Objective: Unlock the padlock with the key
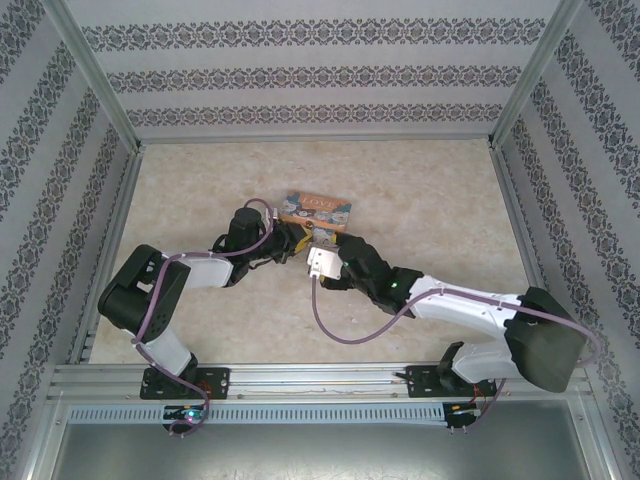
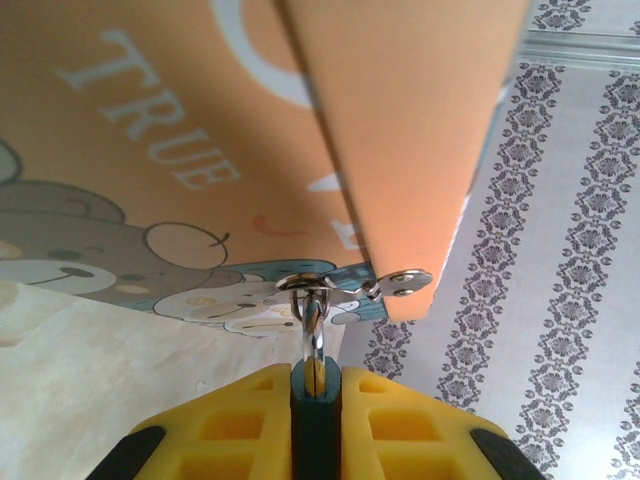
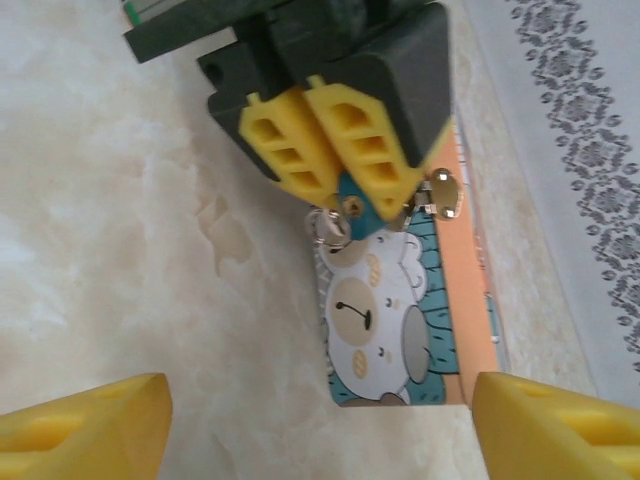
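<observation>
**Location.** The padlock [image 3: 350, 207] hangs at the front edge of the orange picture box [image 2: 400, 120], which lies on the bench [image 3: 120, 230] near its middle. Its thin silvery shackle [image 2: 313, 335] passes through the ring of the box's hasp [image 2: 305, 284]. The shackle looks seated in the body, so the lock is judged not yet opened.

**Left gripper** [image 2: 315, 385]. The jaws are clamped on the padlock's teal body, with the yellow pads [image 2: 250, 425] flat against its two broad faces. In the right wrist view a small round brassy spot sits on the exposed face of the body. This is judged to be the keyway, though it is too small to confirm.

**Right gripper** [image 3: 320, 430]. The jaws stand wide apart with nothing between them, over the bench just short of the box and facing the lock.

**Handling assessment.**
- **Padlock:** It is tiny, rigid and light, with smooth faces that are likely slippery. It would swing on its shackle unless pinched. The present hold across the flat faces is judged correct, as it leaves the keyway clear.
- **Shackle:** It is thin and should not be levered.
- **Box:** It appears light and may slide or lift if the lock is pulled.
- **Key:** It is expected to be small, thin and flat. It should be taken by its head, leaving the blade free, and turned gently.
</observation>
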